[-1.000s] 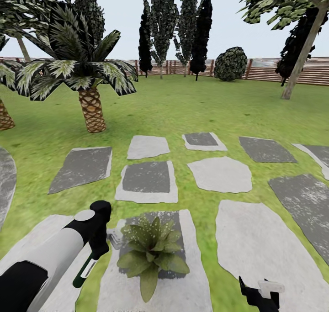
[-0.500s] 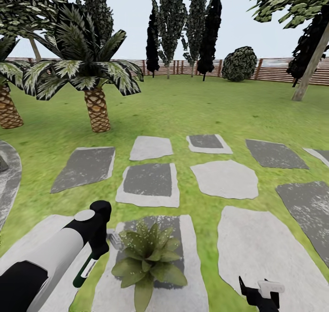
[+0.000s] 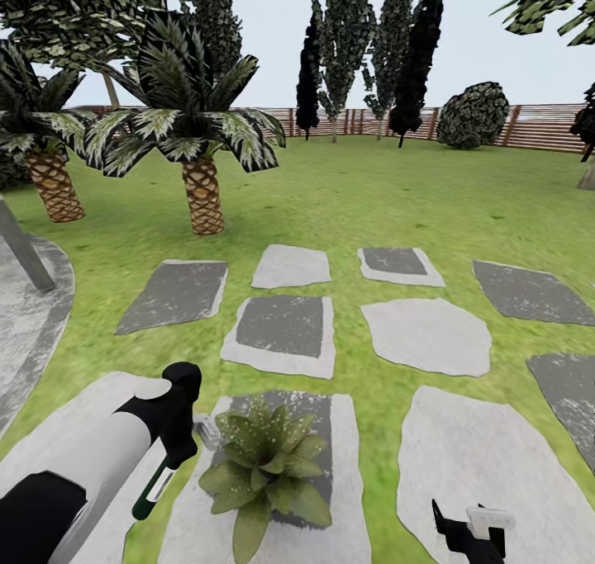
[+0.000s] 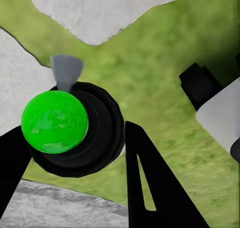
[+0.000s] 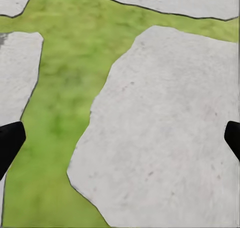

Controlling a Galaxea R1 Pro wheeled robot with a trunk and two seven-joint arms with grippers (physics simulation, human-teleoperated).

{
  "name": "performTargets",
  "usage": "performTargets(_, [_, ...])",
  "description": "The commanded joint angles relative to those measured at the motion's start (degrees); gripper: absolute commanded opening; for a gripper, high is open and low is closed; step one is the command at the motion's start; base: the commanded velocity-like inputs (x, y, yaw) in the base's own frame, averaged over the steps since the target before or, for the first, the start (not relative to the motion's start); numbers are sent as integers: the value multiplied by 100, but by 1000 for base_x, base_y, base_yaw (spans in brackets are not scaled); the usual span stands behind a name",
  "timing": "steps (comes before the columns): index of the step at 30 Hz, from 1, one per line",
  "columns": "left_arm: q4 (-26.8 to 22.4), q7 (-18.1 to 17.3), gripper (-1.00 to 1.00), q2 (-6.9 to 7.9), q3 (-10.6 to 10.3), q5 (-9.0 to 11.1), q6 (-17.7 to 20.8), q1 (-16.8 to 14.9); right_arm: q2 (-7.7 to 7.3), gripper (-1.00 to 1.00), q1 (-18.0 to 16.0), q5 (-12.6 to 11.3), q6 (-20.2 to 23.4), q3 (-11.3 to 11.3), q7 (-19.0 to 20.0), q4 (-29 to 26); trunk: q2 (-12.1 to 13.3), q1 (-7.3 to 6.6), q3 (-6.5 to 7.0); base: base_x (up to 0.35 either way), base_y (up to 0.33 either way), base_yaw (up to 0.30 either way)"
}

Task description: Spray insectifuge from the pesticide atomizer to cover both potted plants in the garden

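One potted plant (image 3: 264,463) on a stepping stone (image 3: 343,432) just beside the left gripper (image 3: 178,457), clamped on the pesticide atomizer (image 3: 157,490), right gripper (image 3: 473,533) spread wide, lawn (image 3: 372,209), fence (image 3: 537,126) behind.

You had nothing to read here: no text, label, brand, number or sign stood on the pesticide atomizer (image 3: 165,475), nor on the stepping stones (image 3: 285,326) beyond it or the wooden fence (image 3: 545,126) far behind them.
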Motion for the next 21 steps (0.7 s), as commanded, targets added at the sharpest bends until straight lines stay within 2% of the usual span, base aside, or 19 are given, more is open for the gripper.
performTargets(1, [-10,-56,-100,4,-30,-33,60,-3,-2,100,-5,-1,-18,-53,58,5,-2,-1,-5,16,-218,15])
performTargets(11, [45,-57,-100,7,-34,-33,60,4,-2,100,-5,-2,-18,-55,58,4,-2,-1,-5,2,-26,9])
performTargets(21, [62,-32,-100,13,-41,-33,60,7,1,100,-5,-1,-18,-52,58,4,-2,-1,-5,9,-6,240])
